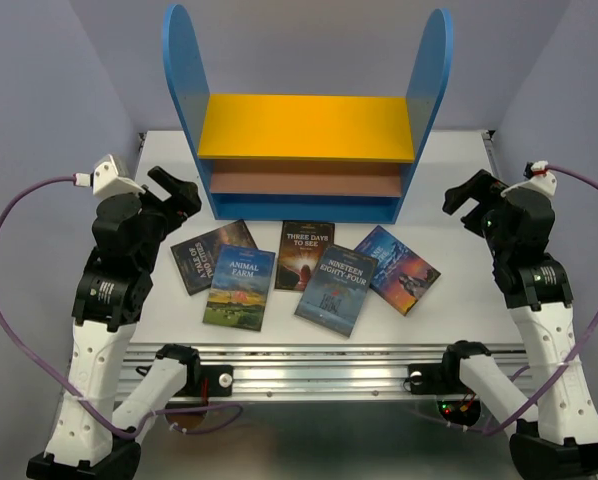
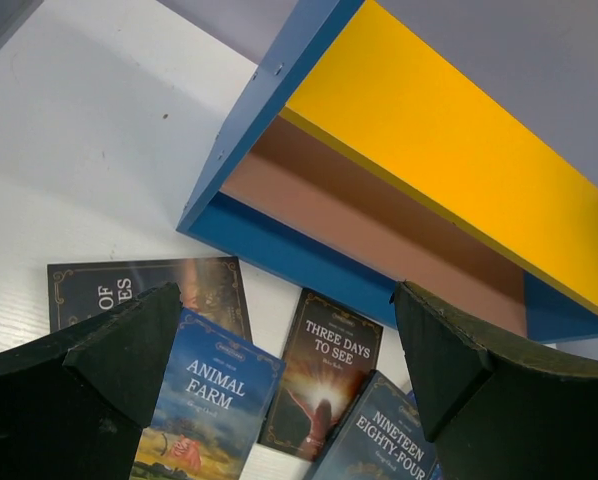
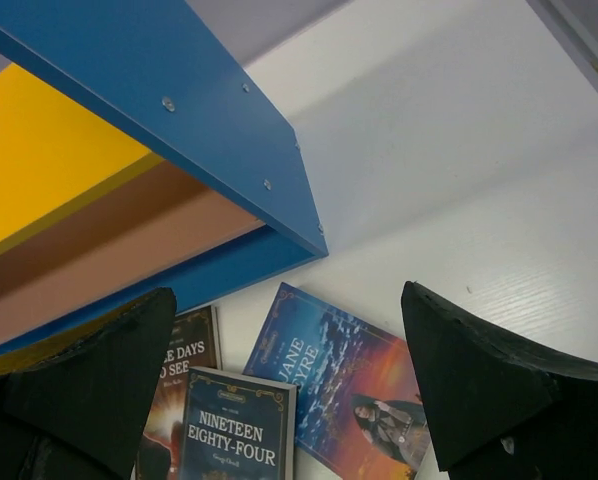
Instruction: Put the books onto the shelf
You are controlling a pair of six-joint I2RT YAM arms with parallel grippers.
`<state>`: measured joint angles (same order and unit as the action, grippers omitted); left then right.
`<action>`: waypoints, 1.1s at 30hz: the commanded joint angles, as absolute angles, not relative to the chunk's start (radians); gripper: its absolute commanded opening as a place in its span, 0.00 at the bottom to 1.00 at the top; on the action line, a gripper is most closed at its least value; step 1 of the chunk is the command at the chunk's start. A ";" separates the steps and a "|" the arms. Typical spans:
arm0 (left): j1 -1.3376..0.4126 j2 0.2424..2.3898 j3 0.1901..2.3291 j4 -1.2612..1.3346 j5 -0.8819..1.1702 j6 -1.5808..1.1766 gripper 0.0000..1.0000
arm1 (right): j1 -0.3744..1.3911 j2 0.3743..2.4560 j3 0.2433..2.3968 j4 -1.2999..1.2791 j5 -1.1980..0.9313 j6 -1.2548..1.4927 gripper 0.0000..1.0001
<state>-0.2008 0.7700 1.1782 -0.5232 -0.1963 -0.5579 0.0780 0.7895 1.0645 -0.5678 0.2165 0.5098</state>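
My left fingers [image 2: 129,350] are spread as wide as they go and hold nothing. They hang above the left side of the tabletop [image 1: 459,170], clear of everything, and point toward the books. Through the left wrist camera I see the 2 black pads framing Animal Farm [image 2: 214,400] and Three Days to See [image 2: 324,375], with nothing between them but air. My right fingers [image 3: 99,380] are just as wide apart and also empty. They are raised over the right side of the tabletop and frame Nineteen Eighty-Four [image 3: 234,435] and Jane Eyre [image 3: 339,375] from above.

All 5 books lie flat, covers up, in a loose fan on the tabletop just in front of the shelf [image 1: 184,90]. From my left to right they are A Tale of Two Cities [image 1: 207,252], Animal Farm, Three Days to See, Nineteen Eighty-Four and Jane Eyre. Animal Farm lies over the near corner of A Tale of Two Cities. Nineteen Eighty-Four overlaps the edge of Three Days to See and the left edge of Jane Eyre.

The shelf stands upright at the back of the tabletop with its open front facing the arms. Its yellow board sits above the brown one, between the 2 tall blue side panels. Those panels flank the opening on both sides.
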 commanded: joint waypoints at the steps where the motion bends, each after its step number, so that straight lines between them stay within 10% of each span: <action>1: -0.199 0.782 1.190 -0.488 -0.213 -0.551 0.99 | 0.072 0.773 1.098 -0.577 0.192 0.503 1.00; 13: -0.199 0.816 0.875 -0.457 -0.098 -0.581 0.99 | 0.090 0.862 0.937 -0.511 -0.474 0.537 1.00; 24: -0.199 0.844 0.603 -0.354 -0.078 -0.797 0.99 | 0.828 1.102 0.831 -0.189 -0.077 0.638 1.00; 33: -0.192 0.972 0.506 -0.298 -0.133 -0.881 0.99 | 0.965 1.528 0.928 0.178 0.026 0.681 1.00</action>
<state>-0.2005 0.9310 0.5026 -0.3386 -0.0761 -0.8330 0.9493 1.4342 0.8391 -0.0273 -0.0902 0.6605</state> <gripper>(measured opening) 0.989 0.999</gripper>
